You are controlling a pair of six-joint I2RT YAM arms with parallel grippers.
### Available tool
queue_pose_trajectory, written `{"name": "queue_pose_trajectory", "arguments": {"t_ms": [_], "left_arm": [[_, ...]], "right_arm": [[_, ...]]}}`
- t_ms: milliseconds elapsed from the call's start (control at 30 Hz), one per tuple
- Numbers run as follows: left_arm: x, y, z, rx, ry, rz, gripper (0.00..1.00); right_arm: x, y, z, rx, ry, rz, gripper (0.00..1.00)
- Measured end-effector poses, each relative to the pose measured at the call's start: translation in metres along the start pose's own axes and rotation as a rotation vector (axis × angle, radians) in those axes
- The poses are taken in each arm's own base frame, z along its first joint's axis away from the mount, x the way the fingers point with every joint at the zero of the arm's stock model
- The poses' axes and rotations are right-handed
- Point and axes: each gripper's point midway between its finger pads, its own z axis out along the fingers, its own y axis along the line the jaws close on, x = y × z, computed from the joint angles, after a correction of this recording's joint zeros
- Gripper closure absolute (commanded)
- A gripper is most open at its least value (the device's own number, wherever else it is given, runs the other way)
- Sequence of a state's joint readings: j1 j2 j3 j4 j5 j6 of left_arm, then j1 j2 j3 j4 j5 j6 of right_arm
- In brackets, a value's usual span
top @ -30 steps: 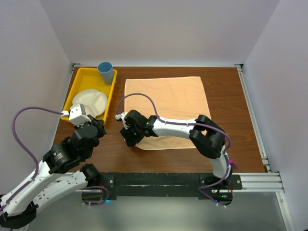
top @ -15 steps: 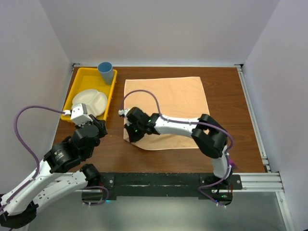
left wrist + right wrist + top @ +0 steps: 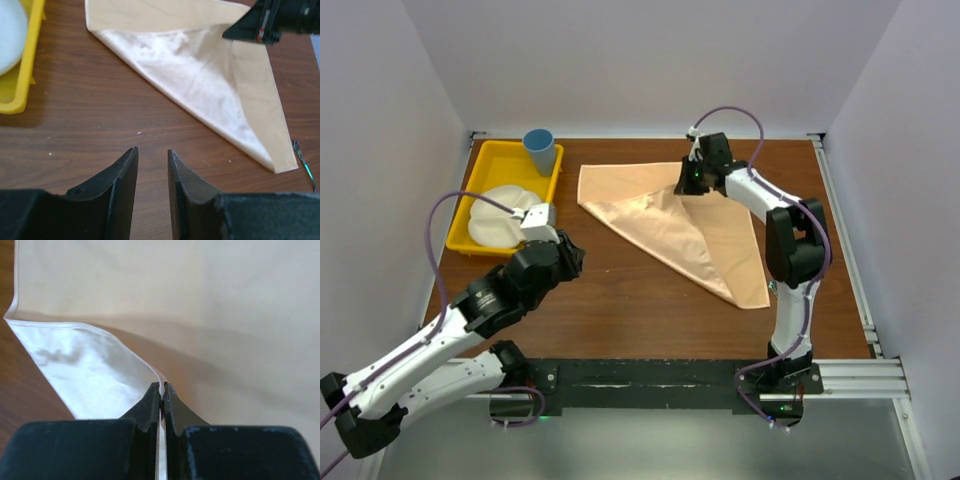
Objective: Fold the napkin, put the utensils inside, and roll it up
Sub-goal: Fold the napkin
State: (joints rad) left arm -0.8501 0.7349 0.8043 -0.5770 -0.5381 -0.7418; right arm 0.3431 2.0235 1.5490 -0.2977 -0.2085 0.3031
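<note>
The peach-orange napkin (image 3: 670, 225) lies on the brown table, folded over diagonally so its paler underside faces up. It also shows in the left wrist view (image 3: 200, 75) and the right wrist view (image 3: 225, 315). My right gripper (image 3: 688, 183) is shut on a corner of the napkin (image 3: 162, 386) and holds it lifted over the cloth's far edge. Its black tip shows in the left wrist view (image 3: 250, 30). My left gripper (image 3: 570, 255) is open and empty over bare table (image 3: 152, 152), left of the napkin. The fork lies on the table just right of the napkin.
A yellow tray (image 3: 490, 160) stands at the far left with a white divided plate (image 3: 505, 212) in it and a blue cup (image 3: 540, 150) at its far end. The tray's edge shows in the left wrist view (image 3: 20, 85). White walls surround the table.
My right gripper has carried the napkin's near-left corner up and across to the far side, folding the cloth diagonally. My left arm has moved right, toward the table's middle.
</note>
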Motion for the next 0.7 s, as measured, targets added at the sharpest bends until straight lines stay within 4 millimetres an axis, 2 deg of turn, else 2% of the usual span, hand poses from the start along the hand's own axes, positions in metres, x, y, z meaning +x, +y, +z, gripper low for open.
{"name": "queue_pose_trajectory", "arguments": {"t_ms": [167,333,433,567,700], "left_arm": [[0.02,-0.022,0.036,0.014,0.068,0.082,0.65],[0.039,-0.032,0.064,0.019,0.124,0.129,0.65],[0.036,-0.04,0.072,0.037,0.121,0.124,0.65],[0.023,-0.049,0.077,0.063,0.093,0.111,0.65],[0.009,-0.052,0.082,0.068,0.062,0.102,0.65]], "right_arm": [[-0.036,-0.045,0.023,0.024,-0.03,0.032,1.0],[-0.062,-0.087,0.027,0.058,-0.059,0.075,1.0],[-0.071,-0.108,0.024,0.077,-0.076,0.1,1.0],[-0.077,-0.133,0.021,0.104,-0.095,0.137,1.0],[-0.076,-0.148,0.025,0.122,-0.098,0.177,1.0]]}}
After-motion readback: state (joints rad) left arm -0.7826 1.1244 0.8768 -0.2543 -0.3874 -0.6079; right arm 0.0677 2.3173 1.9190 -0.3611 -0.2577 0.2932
